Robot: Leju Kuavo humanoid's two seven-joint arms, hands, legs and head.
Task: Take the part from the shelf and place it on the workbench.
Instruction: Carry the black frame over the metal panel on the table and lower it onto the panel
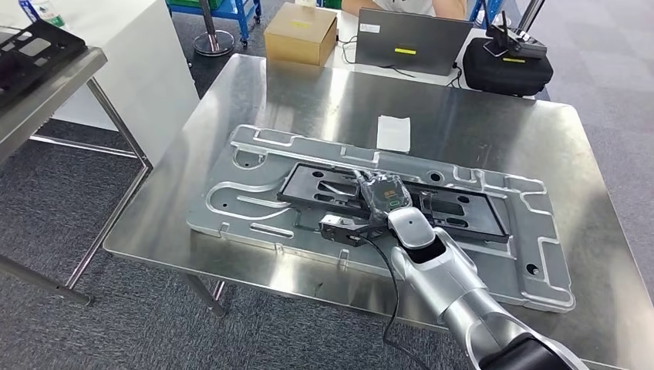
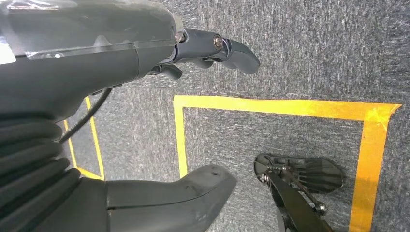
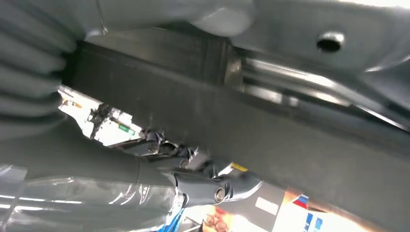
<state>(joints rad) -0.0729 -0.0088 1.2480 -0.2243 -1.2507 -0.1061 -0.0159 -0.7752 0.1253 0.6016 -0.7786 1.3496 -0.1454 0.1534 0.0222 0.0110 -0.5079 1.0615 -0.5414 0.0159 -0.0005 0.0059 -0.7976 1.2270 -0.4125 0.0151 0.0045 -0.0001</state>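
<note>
The black frame-shaped part (image 1: 463,212) lies flat on a large silver pressed plate (image 1: 254,200) on the steel workbench (image 1: 308,100). My right hand (image 1: 383,196), under a clear plastic cover, sits on the part's near edge around its middle. In the right wrist view the part (image 3: 290,140) runs between the grey thumb (image 3: 217,19) and the dark fingers (image 3: 212,188), so the hand grips it. My left hand (image 2: 96,63) hangs over the carpet, its fingers (image 2: 232,48) and thumb (image 2: 193,188) apart with nothing between them.
A white paper slip (image 1: 394,132) lies on the bench beyond the plate. Behind stand a cardboard box (image 1: 301,32), a laptop (image 1: 409,40) with a person (image 1: 401,6) at it, and a black bag (image 1: 505,68). The shelf (image 1: 46,85) at left carries another black part (image 1: 31,48).
</note>
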